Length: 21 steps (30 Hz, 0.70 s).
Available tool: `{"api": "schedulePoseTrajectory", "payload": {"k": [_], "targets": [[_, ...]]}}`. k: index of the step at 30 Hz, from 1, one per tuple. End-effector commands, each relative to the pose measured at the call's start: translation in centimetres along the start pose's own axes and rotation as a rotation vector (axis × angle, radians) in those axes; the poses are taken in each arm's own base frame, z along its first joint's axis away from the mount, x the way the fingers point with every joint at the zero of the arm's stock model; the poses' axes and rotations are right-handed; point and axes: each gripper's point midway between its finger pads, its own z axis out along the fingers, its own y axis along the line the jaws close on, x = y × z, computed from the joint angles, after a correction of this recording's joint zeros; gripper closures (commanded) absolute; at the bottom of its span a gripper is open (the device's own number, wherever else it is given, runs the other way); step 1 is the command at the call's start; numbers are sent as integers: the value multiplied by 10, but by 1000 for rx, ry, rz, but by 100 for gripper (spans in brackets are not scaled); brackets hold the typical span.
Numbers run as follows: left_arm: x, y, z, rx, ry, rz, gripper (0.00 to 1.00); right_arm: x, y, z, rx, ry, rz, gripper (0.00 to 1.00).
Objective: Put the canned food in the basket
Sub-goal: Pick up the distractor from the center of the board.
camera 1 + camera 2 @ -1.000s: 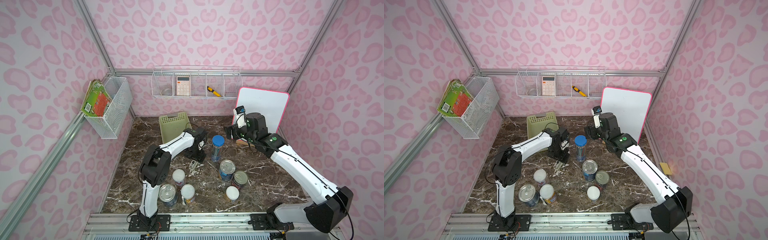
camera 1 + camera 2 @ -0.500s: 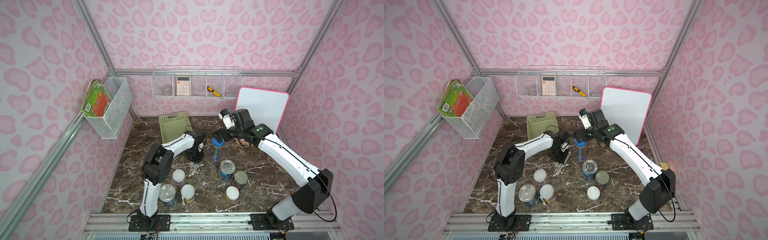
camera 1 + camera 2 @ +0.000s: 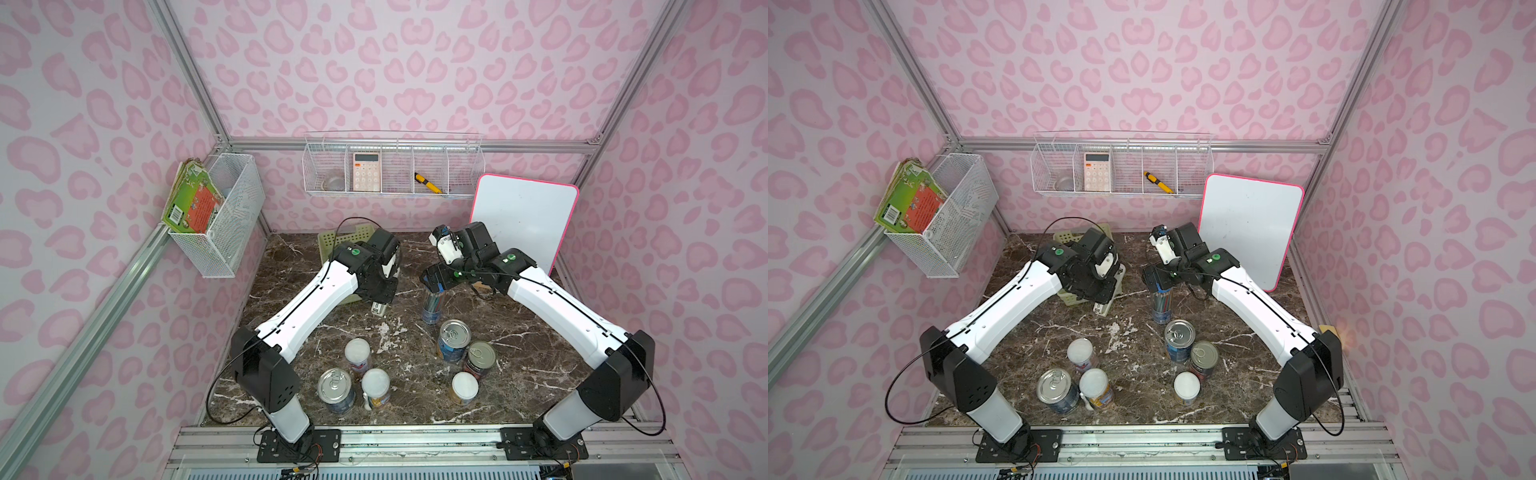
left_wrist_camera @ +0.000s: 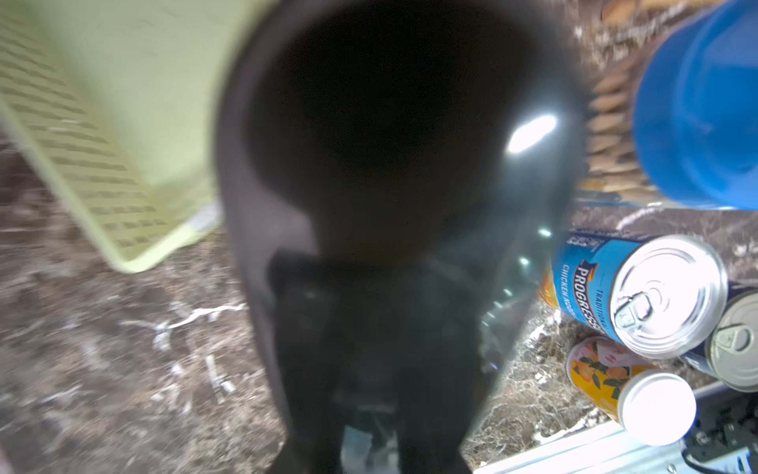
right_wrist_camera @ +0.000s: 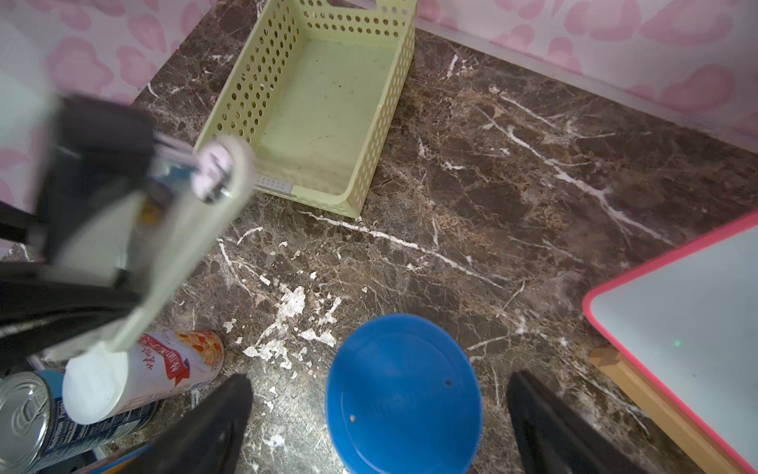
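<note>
Several upright cans stand near the front: the left group has a silver-topped can (image 3: 334, 386) and two white-lidded cans (image 3: 357, 351) (image 3: 376, 384). The right group includes a blue soup can (image 3: 455, 336) (image 4: 640, 295). The light-green basket (image 5: 328, 115) (image 3: 332, 241) lies empty at the back left. My left gripper (image 3: 380, 305) (image 4: 369, 443) hangs at its near corner. A dark blur fills the left wrist view, hiding the jaws. My right gripper (image 5: 379, 379) (image 3: 432, 282) is open, a finger on each side of the blue-capped pencil tube (image 5: 404, 394) (image 3: 432, 309).
A pink-edged whiteboard (image 3: 523, 224) leans at the back right with a wooden block (image 5: 640, 394) at its foot. White wire baskets hang on the left wall (image 3: 224, 216) and the back wall (image 3: 395, 170). The right-hand cans stand just in front of the tube.
My right gripper has swung left from beside the whiteboard to directly over the pencil tube. The left gripper has risen from the table top, lifting a pale object in its jaws.
</note>
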Motion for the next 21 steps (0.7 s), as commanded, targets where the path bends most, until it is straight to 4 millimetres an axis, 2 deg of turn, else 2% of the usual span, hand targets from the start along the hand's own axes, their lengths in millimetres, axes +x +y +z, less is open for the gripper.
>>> {"api": "schedulePoseTrajectory", "payload": {"k": [1,4,8,11,13,15,16,18,21], "targets": [[-10,24,-32,-97,-86,-36,100,11,-9,12,44,42,14,0],[-23,38,-57,-112,-196,-34,100,21,-13,25,65,90,17,0],[-29,66,-80,-120,-274,-114,100,34,-17,39,92,144,8,1],[-32,91,-89,-129,-322,-191,100,38,-17,45,103,144,-1,16],[-32,120,-94,-159,-349,-278,100,37,-21,45,126,143,2,34],[-31,148,-98,-186,-383,-354,100,36,-27,41,168,148,4,51],[-29,162,-100,-201,-388,-397,100,33,-29,36,184,147,5,56],[-25,187,-101,-244,-400,-452,100,25,-29,22,202,122,9,64],[-17,225,-99,-296,-414,-543,100,1,-29,-12,251,50,1,63]]}}
